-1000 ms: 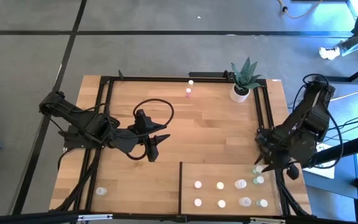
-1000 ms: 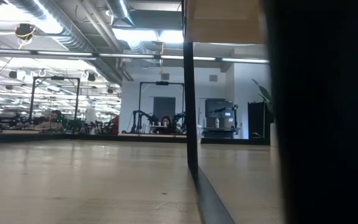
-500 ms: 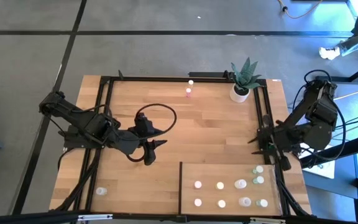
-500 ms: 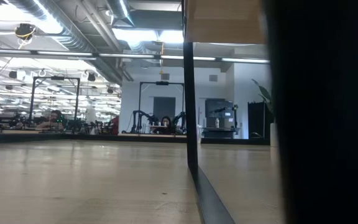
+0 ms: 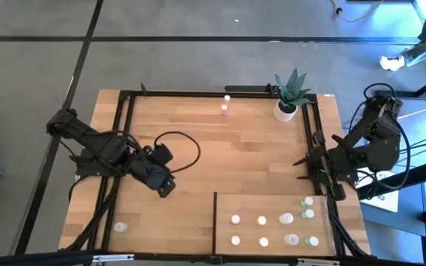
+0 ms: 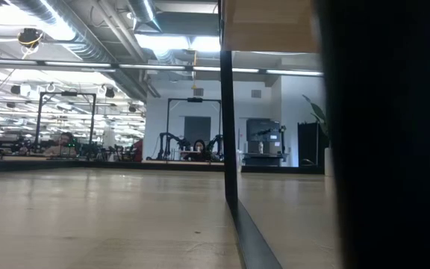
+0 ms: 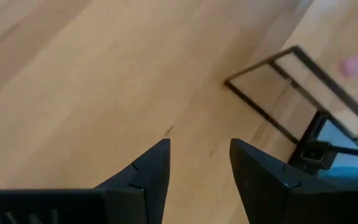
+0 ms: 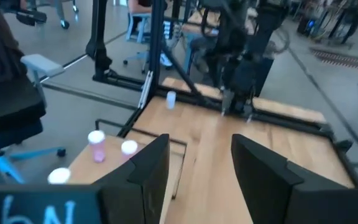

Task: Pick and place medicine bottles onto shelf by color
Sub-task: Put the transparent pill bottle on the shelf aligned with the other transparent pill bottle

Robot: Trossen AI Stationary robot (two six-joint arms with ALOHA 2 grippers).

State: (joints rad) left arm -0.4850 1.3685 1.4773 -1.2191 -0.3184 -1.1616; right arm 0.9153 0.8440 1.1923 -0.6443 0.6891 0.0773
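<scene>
Bottles (image 5: 285, 218) mostly stand on the shelf (image 5: 224, 210); strays wait at the counter's (image 5: 198, 111) far edge. Left pincer (image 7: 199, 163) and right pincer (image 8: 199, 163) hover released and empty, so fetching the near left bottle looks next.

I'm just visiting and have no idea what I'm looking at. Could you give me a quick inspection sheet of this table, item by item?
Surface: planked wooden tabletop inside a dark frame.
Job's things: shelf, a pale panel at the near right corner, carries about nine small bottles; one bottle stands near the near left corner, two at the far edge.
Clutter: potted plant at the far right.
Grippers: left gripper open, empty, over bare wood; right gripper open, empty, beside the table's right edge.
Cables: a black loop on the left arm.
Surroundings: grey floor; a workshop with people beyond.
</scene>
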